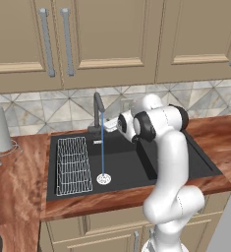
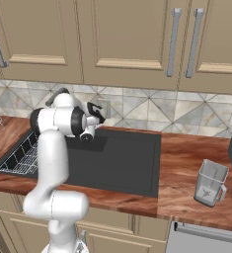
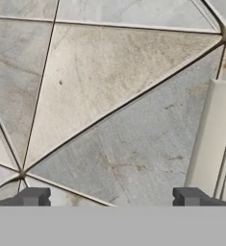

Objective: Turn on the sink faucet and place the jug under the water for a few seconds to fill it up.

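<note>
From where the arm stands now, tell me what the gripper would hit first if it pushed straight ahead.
Most likely the tiled backsplash: the open gripper faces it squarely, nothing between. A pale wall plate sits off to one side of that line. How near the wall is cannot be told.

Even, soft rendered light, with no glare.
The sink (image 1: 186,162) stays dark, with only a faint shadow under the arm (image 2: 51,148); the close tile wall (image 3: 109,96) looks slightly blurred, and edges are not distorted.
</note>
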Controlling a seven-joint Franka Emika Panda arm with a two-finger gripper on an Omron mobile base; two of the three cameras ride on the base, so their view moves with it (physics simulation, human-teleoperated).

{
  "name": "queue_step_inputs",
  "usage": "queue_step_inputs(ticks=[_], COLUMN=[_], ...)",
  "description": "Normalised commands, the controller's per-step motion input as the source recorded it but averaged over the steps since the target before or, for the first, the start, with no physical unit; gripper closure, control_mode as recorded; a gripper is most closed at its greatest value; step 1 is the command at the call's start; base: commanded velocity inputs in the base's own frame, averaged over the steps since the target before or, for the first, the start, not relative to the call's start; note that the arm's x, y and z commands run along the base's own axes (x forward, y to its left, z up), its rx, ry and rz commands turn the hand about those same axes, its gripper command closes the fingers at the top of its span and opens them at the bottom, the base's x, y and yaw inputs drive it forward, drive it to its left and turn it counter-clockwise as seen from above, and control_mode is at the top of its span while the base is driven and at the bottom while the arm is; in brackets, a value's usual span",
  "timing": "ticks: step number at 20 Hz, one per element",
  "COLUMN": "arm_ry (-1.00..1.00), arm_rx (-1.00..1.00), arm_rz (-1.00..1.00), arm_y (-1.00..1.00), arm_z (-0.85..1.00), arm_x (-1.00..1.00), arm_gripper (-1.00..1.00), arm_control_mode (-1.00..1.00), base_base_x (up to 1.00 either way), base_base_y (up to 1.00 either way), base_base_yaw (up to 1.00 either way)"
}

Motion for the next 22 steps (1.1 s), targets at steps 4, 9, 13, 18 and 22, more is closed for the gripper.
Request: queue_step_inputs(ticks=[4,9,13,18,22], arm_ry=[0.00,0.00,-0.04,-0.02,0.00], arm_rx=[0.00,0.00,0.00,0.00,0.01], arm_rz=[-0.02,0.00,0.00,0.00,0.02], arm_y=[-1.00,-0.91,-0.63,-0.47,-0.37], arm_z=[0.00,0.07,0.20,0.26,0.27], arm_x=[-0.22,-0.34,-0.45,-0.52,-0.60], arm_gripper=[-1.00,-1.00,-1.00,-1.00,-1.00], arm_control_mode=[-1.00,-1.00,-1.00,-1.00,-1.00], base_base_x=[0.00,0.00,0.00,0.00,0.00], base_base_y=[0.00,0.00,0.00,0.00,0.00], base_base_yaw=[0.00,0.00,0.00,0.00,0.00])
